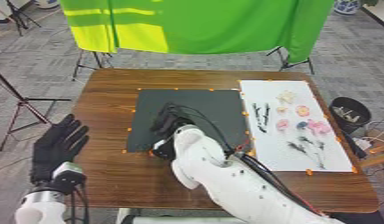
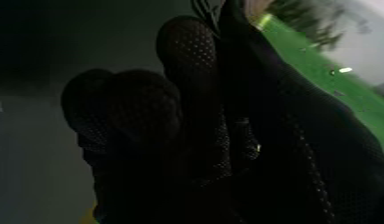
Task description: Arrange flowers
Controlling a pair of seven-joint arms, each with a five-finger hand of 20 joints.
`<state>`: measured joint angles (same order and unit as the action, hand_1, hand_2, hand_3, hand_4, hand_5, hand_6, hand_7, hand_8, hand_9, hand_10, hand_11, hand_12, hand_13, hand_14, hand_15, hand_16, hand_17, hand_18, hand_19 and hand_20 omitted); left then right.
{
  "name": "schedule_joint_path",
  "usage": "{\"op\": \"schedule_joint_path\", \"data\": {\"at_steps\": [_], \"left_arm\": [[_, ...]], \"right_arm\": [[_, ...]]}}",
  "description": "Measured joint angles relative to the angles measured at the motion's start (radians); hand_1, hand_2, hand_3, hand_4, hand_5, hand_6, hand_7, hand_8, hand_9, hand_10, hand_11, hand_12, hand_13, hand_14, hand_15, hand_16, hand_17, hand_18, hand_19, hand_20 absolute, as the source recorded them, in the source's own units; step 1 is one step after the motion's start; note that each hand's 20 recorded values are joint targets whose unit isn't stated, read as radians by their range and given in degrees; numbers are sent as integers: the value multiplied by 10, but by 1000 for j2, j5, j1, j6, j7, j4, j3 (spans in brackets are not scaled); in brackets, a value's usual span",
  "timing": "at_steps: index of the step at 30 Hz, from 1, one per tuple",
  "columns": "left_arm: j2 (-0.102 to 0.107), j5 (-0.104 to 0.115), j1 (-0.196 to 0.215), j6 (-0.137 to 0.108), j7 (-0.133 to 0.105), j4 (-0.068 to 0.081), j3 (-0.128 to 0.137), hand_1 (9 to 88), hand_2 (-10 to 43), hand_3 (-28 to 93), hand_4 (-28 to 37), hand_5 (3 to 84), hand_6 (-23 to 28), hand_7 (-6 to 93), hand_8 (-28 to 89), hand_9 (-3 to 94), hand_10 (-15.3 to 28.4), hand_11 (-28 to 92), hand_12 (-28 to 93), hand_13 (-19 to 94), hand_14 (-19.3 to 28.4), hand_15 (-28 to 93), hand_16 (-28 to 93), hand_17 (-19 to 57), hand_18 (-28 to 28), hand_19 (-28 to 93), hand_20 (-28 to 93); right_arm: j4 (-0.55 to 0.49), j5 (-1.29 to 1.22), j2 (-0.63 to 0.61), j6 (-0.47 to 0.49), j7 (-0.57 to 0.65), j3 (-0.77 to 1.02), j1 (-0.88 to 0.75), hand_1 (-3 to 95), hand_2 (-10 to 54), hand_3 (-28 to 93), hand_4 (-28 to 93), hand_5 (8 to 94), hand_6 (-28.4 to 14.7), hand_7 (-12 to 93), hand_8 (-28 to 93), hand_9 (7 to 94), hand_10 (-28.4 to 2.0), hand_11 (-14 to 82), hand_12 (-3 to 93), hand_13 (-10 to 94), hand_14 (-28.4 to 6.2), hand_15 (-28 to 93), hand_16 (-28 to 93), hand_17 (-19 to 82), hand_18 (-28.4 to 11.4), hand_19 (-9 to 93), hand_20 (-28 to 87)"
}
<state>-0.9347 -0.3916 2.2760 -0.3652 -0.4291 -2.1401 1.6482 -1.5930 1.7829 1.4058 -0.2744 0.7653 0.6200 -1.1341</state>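
Note:
My right hand point(image 1: 169, 121) is low over the left part of the dark mat point(image 1: 213, 100). In the right wrist view, my right hand point(image 2: 193, 55) has its thumb and a finger close together on a thin dark stem point(image 2: 204, 8). Left of the mat, my left hand point(image 1: 57, 147) is open with straight fingers. On the white board point(image 1: 268, 88) at the right lie two dark twigs point(image 1: 257, 116), a cream flower point(image 1: 287, 96), an orange-pink flower point(image 1: 302, 111), a pink bloom point(image 1: 319, 127), a grey-blue flower point(image 1: 302, 126) and dark leafy stems point(image 1: 304, 146).
Small orange markers edge the mat and board on the wooden table point(image 1: 108, 100). A black bin point(image 1: 350, 111) stands off the table's right side. Behind the table hangs a green cloth point(image 1: 206, 25). My right arm point(image 1: 228, 180) crosses the front of the table.

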Motion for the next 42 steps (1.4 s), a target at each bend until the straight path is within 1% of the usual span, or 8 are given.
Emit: {"op": "schedule_joint_path", "data": {"at_steps": [4, 7, 12, 23, 26, 31, 39, 42], "left_arm": [[12, -13, -33, -3, 41, 0, -19, 295, 185, 724, -272, 413, 100, 132, -81, 303, 163, 261, 97, 240, 166, 411, -87, -70, 158, 386, 93], [14, -15, -44, -8, 45, 0, -21, 295, 181, 719, -278, 413, 100, 132, -81, 303, 162, 262, 98, 240, 166, 411, -87, -70, 158, 386, 93], [14, -12, -37, -17, 29, -1, -16, 293, 179, 716, -281, 414, 102, 132, -81, 303, 162, 263, 99, 240, 166, 412, -87, -70, 159, 387, 93], [15, 5, -38, -21, -6, 0, -16, 293, 178, 709, -283, 417, 102, 140, -81, 309, 162, 274, 102, 246, 168, 425, -86, -69, 159, 391, 94], [17, 13, -42, -34, -17, 1, -16, 298, 172, 711, -282, 423, 103, 149, -83, 316, 164, 282, 102, 251, 169, 434, -89, -66, 161, 398, 96], [22, 28, -44, -92, -34, -2, -16, 331, 114, 706, -275, 424, 104, 163, -87, 317, 162, 294, 100, 252, 170, 443, -94, -65, 163, 404, 96], [25, 30, -46, -97, -37, -2, -16, 348, 102, 698, -260, 425, 104, 173, -93, 316, 160, 306, 96, 253, 168, 453, -99, -64, 163, 410, 93], [26, 30, -47, -97, -40, -2, -16, 346, 107, 697, -261, 425, 105, 173, -94, 316, 160, 306, 94, 253, 169, 456, -100, -64, 162, 411, 93]], "right_arm": [[53, 69, 73, -1, 46, 28, -34, 472, -95, 877, -67, 606, 15, 777, 75, 917, -84, 227, 506, 853, -82, 578, 380, 446, -210, 857, 137], [61, 71, 99, -1, 81, 28, -46, 468, -95, 883, -67, 607, 4, 775, 78, 915, -85, 235, 508, 854, -86, 583, 377, 448, -218, 852, 142], [42, 84, 113, 5, 156, 5, -43, 483, -95, 870, -103, 601, 1, 769, 88, 905, -87, 249, 511, 851, -95, 602, 349, 451, -223, 837, 142], [30, 91, 118, 36, 163, 1, -49, 505, -95, 781, -212, 518, -30, 769, 62, 813, -101, 309, 475, 793, -107, 635, 280, 405, -223, 812, 131], [35, 105, 119, 24, 171, -7, -46, 486, -95, 789, -237, 512, -37, 764, 55, 794, -111, 333, 467, 778, -115, 645, 276, 390, -228, 811, 133], [35, 108, 119, 21, 166, -7, -46, 474, -95, 793, -250, 500, -47, 735, 48, 770, -124, 337, 462, 757, -121, 650, 272, 371, -231, 800, 135], [36, 134, 120, 28, 166, -3, -51, 462, -95, 802, -257, 493, -63, 710, 46, 739, -137, 379, 430, 743, -125, 659, 261, 361, -236, 798, 149], [37, 138, 119, 29, 166, -8, -50, 409, -95, 820, -253, 496, -72, 655, 22, 697, -164, 460, 351, 731, -130, 666, 258, 357, -237, 797, 155]]}}
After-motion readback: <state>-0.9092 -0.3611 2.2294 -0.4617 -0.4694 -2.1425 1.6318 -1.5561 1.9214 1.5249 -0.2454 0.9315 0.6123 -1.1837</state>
